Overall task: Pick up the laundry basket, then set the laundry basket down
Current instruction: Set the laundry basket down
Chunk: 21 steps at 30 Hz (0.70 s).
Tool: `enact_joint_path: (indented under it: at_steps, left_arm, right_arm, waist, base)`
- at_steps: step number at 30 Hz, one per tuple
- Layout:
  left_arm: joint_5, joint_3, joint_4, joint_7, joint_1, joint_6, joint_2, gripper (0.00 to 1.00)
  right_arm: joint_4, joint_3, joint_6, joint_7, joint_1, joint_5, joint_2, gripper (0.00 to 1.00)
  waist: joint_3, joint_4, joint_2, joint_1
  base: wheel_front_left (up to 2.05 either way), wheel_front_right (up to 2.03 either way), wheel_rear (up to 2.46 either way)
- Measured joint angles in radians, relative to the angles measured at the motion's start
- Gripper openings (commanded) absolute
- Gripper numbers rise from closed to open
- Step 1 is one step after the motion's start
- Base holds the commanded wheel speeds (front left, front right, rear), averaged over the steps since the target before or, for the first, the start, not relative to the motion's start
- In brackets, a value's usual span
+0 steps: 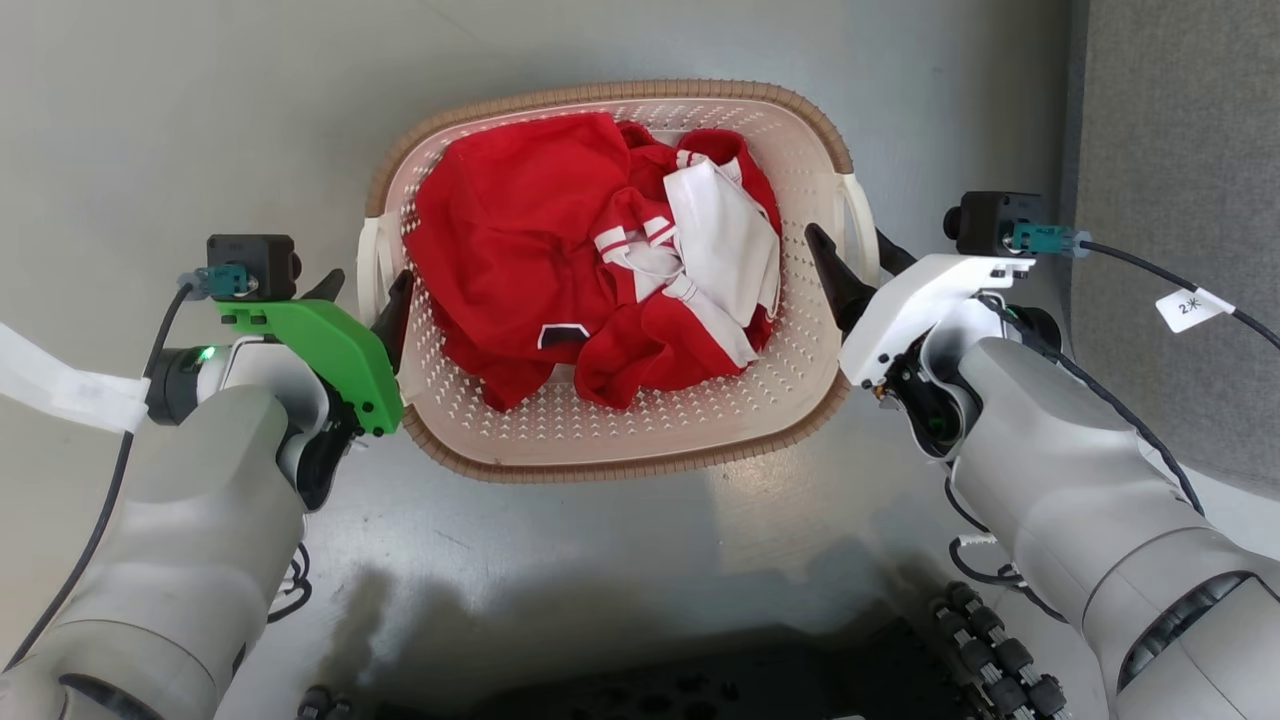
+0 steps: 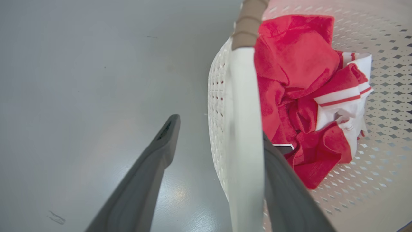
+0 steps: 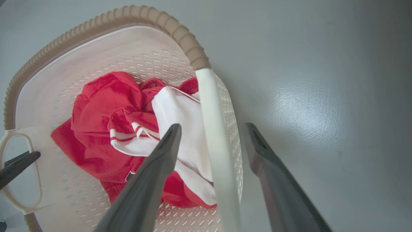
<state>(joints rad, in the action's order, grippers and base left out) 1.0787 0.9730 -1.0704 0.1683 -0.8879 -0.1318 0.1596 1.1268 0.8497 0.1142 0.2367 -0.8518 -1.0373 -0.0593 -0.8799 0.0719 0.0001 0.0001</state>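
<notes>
Fingers of my left gripper [image 1: 370,285] and right gripper [image 1: 848,240] stand spread wide, each pair straddling one of the white side handles [image 1: 858,210] of the laundry basket [image 1: 600,95], clamping nothing. It sits between my arms on the grey floor [image 1: 640,560], holding crumpled red-and-white clothes [image 1: 520,230].

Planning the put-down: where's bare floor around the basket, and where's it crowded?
Bare floor beyond the laundry basket and out to its left. Crowded: darker textured strip at right, robot's dark base in front of it.
</notes>
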Motion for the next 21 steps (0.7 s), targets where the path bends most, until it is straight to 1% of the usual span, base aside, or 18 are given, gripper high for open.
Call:
enact_joint_path:
  at_steps: [11, 16, 21]
  left_arm:
    - [0.001, 0.01, -0.021, 0.022, 0.005, 0.0, 0.007, 1.0]
    - [0.016, 0.012, -0.018, 0.037, 0.032, 0.0, 0.01, 1.0]
    - [0.018, 0.02, -0.014, 0.049, 0.061, 0.0, 0.011, 1.0]
  right_arm:
    - [0.0, 0.02, 0.002, 0.0, 0.001, -0.017, 0.0, 1.0]
    - [0.002, 0.025, 0.009, 0.0, 0.011, -0.02, 0.0, 1.0]
    - [0.007, 0.034, 0.009, 0.002, 0.025, -0.02, 0.001, 1.0]
  waist:
    - [0.047, 0.009, 0.0, 0.0]
    - [0.086, 0.016, 0.0, 0.0]
    - [0.14, 0.023, 0.0, -0.0001]
  base:
    - [0.0, 0.0, 0.0]
    - [0.0, 0.0, 0.0]
    - [0.0, 0.0, 0.0]
